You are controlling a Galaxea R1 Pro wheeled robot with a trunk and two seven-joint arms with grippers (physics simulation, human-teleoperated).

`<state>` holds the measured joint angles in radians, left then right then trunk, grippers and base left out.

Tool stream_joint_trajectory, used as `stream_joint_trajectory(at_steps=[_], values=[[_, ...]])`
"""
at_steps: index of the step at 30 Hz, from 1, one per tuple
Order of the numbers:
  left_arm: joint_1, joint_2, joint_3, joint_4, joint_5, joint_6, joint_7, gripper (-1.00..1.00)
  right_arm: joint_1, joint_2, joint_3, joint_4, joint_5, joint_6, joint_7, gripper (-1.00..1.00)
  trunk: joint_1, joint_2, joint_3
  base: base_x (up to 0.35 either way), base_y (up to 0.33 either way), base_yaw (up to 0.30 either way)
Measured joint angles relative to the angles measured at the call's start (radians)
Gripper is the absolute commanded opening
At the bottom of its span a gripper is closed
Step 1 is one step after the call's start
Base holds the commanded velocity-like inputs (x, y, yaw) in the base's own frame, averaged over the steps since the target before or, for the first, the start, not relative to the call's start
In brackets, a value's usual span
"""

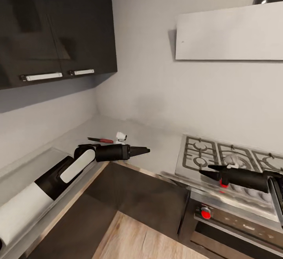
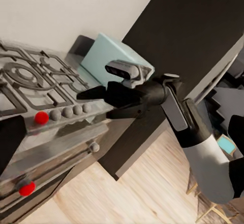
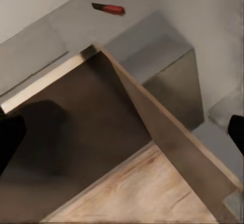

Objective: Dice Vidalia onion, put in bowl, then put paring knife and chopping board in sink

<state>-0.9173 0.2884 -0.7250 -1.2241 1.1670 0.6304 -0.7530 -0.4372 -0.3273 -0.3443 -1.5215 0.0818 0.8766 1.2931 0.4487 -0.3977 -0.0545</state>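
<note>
Both claws look empty rn, left claw wide open, right claw wide open too over the stove, and the paring knife lies on the surface in the corner w/ no sink or onion visible, so imo turn left first, arms tucked.

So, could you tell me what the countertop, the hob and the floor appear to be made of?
The countertop looks like smooth pale grey stone or laminate, matte and without pattern. The hob looks like brushed stainless steel, silvery with grey grates, probably cast iron. The floor looks like pale wood planks, with visible grain.
</note>
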Motion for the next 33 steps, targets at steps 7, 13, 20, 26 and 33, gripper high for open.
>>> stream_joint_trajectory(at_steps=[7,13,20,26,33], values=[[0.0,-0.001,0.0,0.0,0.002,-0.008,-0.001,1.0,0.0,0.003,0.012,-0.002,0.048,0.026,-0.019,1.0,0.0,0.0,0.0,0.337,-0.003,0.0],[0.0,-0.001,0.0,0.0,0.002,-0.01,-0.003,1.0,0.0,0.005,0.012,-0.002,0.056,0.015,-0.088,1.0,0.0,0.0,0.0,0.337,0.0,0.0],[0.0,-0.001,0.0,0.0,0.0,-0.01,-0.003,1.0,0.0,0.005,-0.01,-0.01,0.05,-0.013,-0.114,1.0,0.0,0.0,-0.003,0.337,-0.059,0.142],[0.0,-0.001,0.0,0.0,0.0,-0.01,-0.003,1.0,0.0,0.006,-0.009,-0.01,0.05,-0.001,-0.115,1.0,0.0,0.0,-0.008,0.337,-0.108,0.225],[0.0,0.0,0.0,0.0,0.0,-0.01,-0.003,1.0,0.0,0.007,-0.006,-0.009,0.055,0.004,-0.117,1.0,0.0,0.0,-0.015,0.303,-0.143,0.229]])
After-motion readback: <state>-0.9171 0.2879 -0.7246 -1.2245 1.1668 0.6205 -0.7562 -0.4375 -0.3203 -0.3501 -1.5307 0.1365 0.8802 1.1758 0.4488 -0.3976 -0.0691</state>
